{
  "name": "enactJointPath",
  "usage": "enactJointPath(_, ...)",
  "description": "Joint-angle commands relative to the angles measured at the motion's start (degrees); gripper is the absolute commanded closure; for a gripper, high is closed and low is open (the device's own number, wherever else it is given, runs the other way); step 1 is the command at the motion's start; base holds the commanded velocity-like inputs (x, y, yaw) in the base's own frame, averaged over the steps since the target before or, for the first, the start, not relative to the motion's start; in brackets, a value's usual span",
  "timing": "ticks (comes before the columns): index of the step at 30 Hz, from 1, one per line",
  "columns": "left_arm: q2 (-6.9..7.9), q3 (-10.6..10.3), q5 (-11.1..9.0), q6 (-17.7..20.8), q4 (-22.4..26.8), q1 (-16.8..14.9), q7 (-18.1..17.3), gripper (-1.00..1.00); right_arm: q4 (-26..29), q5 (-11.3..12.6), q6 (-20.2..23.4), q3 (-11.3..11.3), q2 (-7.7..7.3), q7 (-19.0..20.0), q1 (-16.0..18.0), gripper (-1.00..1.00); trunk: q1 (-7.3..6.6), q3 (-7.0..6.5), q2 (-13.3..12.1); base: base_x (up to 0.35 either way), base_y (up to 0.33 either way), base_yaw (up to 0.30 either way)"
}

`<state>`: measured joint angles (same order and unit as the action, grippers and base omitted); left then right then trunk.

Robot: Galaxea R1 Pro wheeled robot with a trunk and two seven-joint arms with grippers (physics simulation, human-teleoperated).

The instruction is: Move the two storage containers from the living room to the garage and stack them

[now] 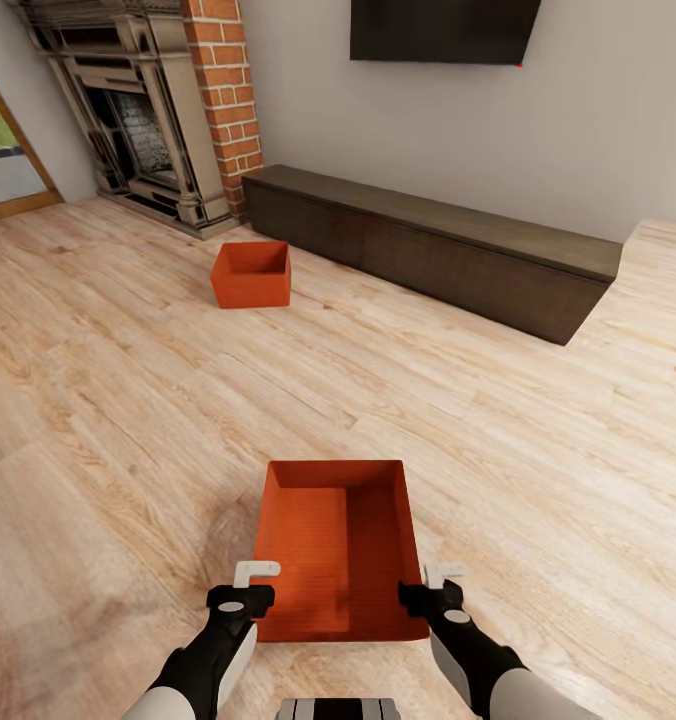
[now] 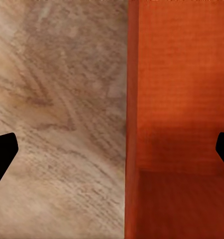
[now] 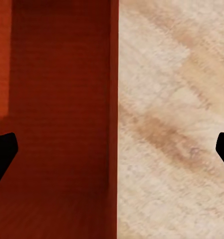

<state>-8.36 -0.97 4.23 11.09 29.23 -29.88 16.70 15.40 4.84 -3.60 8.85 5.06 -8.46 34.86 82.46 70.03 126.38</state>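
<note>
Containers (image 1: pixel 340 545) (image 1: pixel 251 274) — thin-walled orange-red boxes — sit on pale plank flooring (image 1: pixel 538 430)

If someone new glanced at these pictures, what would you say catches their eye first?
Probably the near storage container, bright orange-red and empty on the pale wood floor, with the left gripper and right gripper open, each straddling a side wall. Next, its twin, the far storage container, sits near the long dark bench, beside the red brick chimney.
</note>
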Motion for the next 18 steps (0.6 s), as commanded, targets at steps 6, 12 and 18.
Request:
enactJointPath(6, 0.01, -0.1, 0.4, 0.4, 0.1, 0.0, 0.4, -1.0, 0.5, 0.6, 0.4, 0.5, -0.06, -0.3, 0.6, -1.0, -0.01, 0.04, 0.0, 0.0, 0.0, 0.0)
enactJointPath(12, 0.01, 0.1, 0.4, 0.3, 0.1, 0.0, 0.4, -1.0, 0.2, 0.8, 0.5, 0.1, 0.03, -0.3, 1.0, -1.0, -0.01, 0.04, 0.0, 0.0, 0.0, 0.0)
enactJointPath(18, 0.01, 0.2, 0.4, 0.1, 0.1, 0.0, 0.5, -1.0, -0.5, 0.8, 0.5, -1.8, -0.04, 0.0, 1.0, -1.0, -0.01, 0.04, 0.0, 0.0, 0.0, 0.0)
